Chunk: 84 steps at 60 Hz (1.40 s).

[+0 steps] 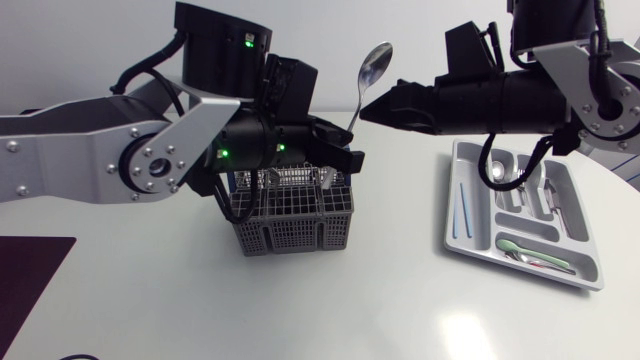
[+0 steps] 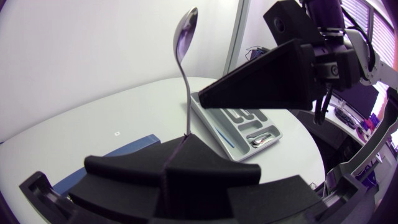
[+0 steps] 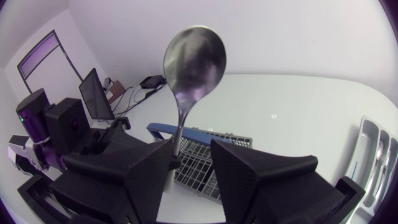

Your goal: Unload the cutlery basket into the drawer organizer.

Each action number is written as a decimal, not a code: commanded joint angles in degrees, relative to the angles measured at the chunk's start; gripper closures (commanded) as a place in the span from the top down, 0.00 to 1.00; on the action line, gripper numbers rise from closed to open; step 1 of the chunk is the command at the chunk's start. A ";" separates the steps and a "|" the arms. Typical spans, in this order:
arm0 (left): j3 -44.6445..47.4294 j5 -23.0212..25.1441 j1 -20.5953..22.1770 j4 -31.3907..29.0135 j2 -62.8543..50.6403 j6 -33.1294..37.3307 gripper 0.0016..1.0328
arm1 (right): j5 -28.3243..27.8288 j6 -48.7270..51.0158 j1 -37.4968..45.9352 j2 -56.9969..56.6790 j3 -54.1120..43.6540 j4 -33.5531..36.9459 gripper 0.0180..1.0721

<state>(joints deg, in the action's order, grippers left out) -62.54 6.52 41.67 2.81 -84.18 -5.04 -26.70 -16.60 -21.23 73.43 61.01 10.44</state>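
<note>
A silver spoon (image 1: 376, 62) stands upright, bowl up, above the grey mesh cutlery basket (image 1: 295, 215). My left gripper (image 1: 338, 135) is shut on the lower end of its handle, as the left wrist view shows (image 2: 180, 146). My right gripper (image 1: 366, 108) comes in from the right at the spoon's stem. In the right wrist view its fingers (image 3: 191, 155) stand apart, open, with the stem (image 3: 179, 124) between them, close to one finger. The grey drawer organizer (image 1: 452, 205) lies to the right with several pieces of cutlery in it.
More cutlery tops (image 1: 290, 176) stick out of the basket. A dark mat (image 1: 30, 270) lies at the table's front left corner. My right arm hangs over the organizer's far end. In the right wrist view the basket's blue handle shows.
</note>
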 commanded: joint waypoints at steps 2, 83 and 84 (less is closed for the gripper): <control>-2.06 -0.28 -0.63 0.18 -0.98 -1.82 0.14 | 0.51 -2.74 0.32 1.28 2.36 -1.12 0.46; -2.06 -0.20 -0.80 0.27 -1.07 -2.26 0.14 | 0.24 -5.37 -1.88 6.46 7.54 -1.12 0.26; -2.06 -0.28 -0.80 0.27 -1.07 -2.26 0.14 | 0.24 -5.28 -1.88 6.46 7.54 -1.03 0.26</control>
<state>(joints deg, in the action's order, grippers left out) -62.63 6.52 40.88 2.81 -84.40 -6.04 -26.74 -20.43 -22.79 78.89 67.09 10.02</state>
